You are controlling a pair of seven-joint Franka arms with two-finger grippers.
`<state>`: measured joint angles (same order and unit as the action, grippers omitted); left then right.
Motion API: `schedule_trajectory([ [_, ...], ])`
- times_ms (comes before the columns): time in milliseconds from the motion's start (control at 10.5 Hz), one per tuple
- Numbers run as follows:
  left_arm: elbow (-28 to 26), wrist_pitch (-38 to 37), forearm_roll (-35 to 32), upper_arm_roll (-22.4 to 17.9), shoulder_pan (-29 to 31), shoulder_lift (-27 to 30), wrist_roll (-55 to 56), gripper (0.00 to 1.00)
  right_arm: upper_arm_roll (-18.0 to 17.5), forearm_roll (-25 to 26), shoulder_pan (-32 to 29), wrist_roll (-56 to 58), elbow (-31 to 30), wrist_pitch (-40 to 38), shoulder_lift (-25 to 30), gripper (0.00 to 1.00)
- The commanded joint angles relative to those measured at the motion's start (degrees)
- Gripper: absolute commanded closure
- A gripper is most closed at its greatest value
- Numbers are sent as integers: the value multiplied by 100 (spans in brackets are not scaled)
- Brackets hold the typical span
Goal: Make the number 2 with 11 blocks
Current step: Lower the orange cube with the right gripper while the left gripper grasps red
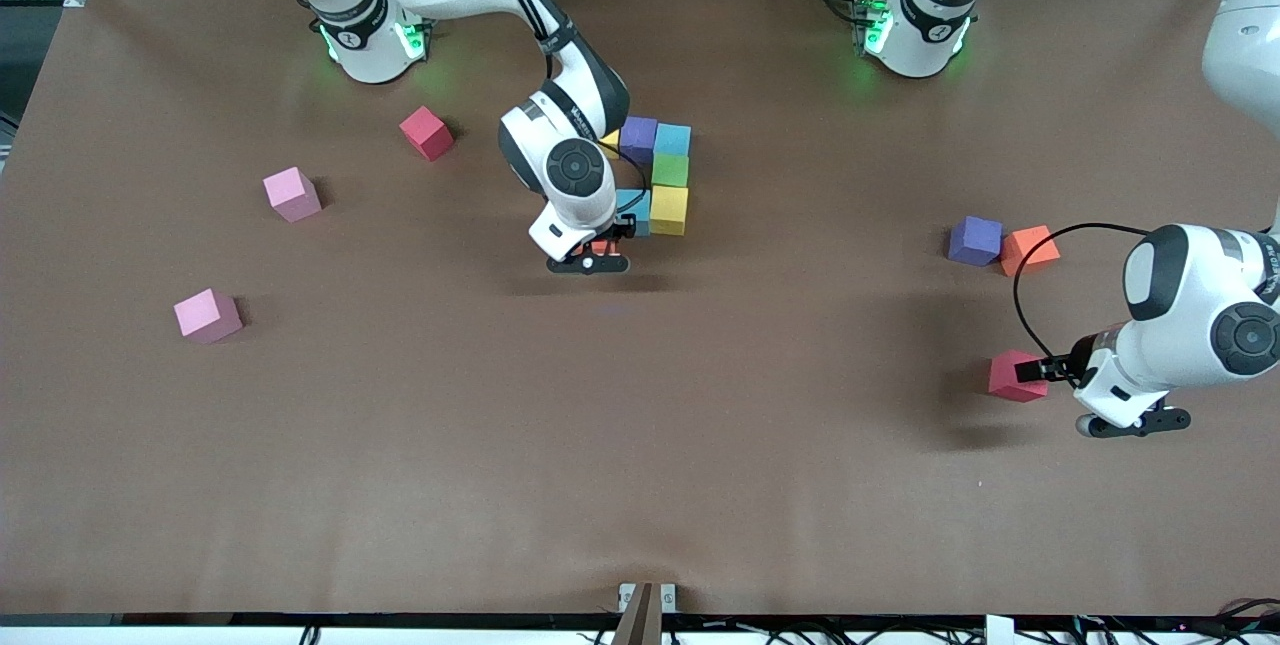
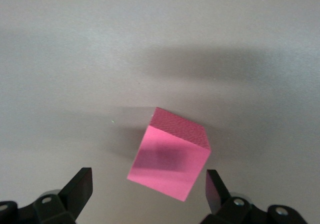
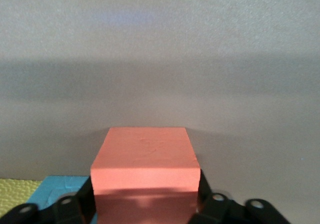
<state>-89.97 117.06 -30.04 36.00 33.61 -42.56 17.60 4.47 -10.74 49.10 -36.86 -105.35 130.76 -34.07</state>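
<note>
While its fingers [image 3: 85, 199] flank an orange block [image 3: 145, 171] with no clear gap visible, the right gripper [image 1: 600, 247] sits low at the camera-side end of the part-built number 2 [image 1: 655, 175], near the desk's [image 1: 640, 485] middle; whether it grips or has let go, cannot tell. Left gripper [image 2: 150, 194] fingers [image 2: 80, 186] spread wide, not touching a red block [image 1: 1015, 375] toward the left arm's end. Loose blocks: purple [image 1: 975, 240] and orange [image 1: 1030, 249] touching nearby; two pink [image 1: 292, 194] and a red [image 1: 427, 132] toward the right arm's end.
</note>
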Motion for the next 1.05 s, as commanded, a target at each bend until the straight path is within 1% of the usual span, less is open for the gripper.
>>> schedule_trajectory([
  [0, 15, 71, 77, 21, -3, -112, -116, 0, 72, 125, 74, -32, -135, -7, 146, 0],
  [285, 6, 71, 68, 21, -12, -165, -134, 0, 80, 125, 39, -32, -117, -16, 234, 0],
  [571, -20, 71, 51, 21, -12, -253, -134, 0, 80, 125, -23, -41, -108, -103, 471, 0],
  [761, -47, 71, 24, 13, -12, -280, -134, 0, 80, 125, -233, -50, -108, -357, 769, 0],
  [951, -47, 71, 33, 13, -3, -349, -125, 0, 72, 125, -767, 108, -108, -857, 1120, 0],
])
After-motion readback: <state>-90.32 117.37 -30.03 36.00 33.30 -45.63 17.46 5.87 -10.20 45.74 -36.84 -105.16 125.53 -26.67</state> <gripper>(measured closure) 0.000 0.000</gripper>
